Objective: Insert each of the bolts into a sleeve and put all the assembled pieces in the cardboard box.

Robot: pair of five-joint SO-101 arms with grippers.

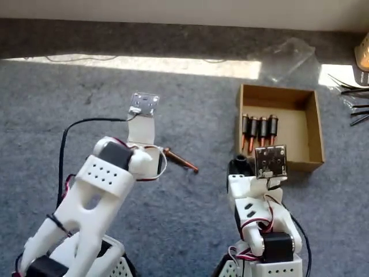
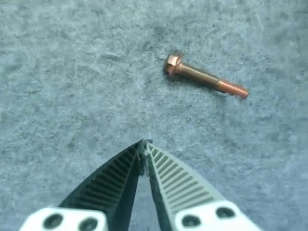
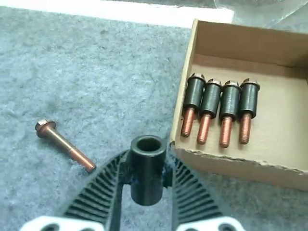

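My two arms stand over grey carpet (image 1: 202,104), with an open cardboard box (image 1: 278,90) lying on it.

My right gripper (image 3: 146,160) is just outside the box, beside the corner nearest the arms. Its ribbed fingers (image 3: 103,185) are clamped on either side of a black sleeve (image 3: 147,168). The sleeve stands upright, its open bore facing up and showing dark inside. From above, the sleeve (image 1: 238,161) shows as a dark shape close to the box's near wall, outside it.

Inside the box, four assembled pieces (image 3: 221,103) lie side by side, touching or nearly so. Each is a copper-coloured bolt through a black sleeve. Their heads point to the box's far wall and their bare threaded ends to its near wall. The row (image 1: 259,131) sits in the half of the box on my left arm's side.

One loose bolt (image 1: 180,160) lies flat on the carpet, well apart from the box, on the side where my left arm is. Its threaded tip is the end nearer the box.

My left gripper (image 2: 144,144) is closed, fingertips together and empty, hanging above bare carpet farther from the box than the bolt (image 2: 204,76), near it and not touching.

A clear plastic bag (image 1: 282,57) lies beyond the box's far wall.
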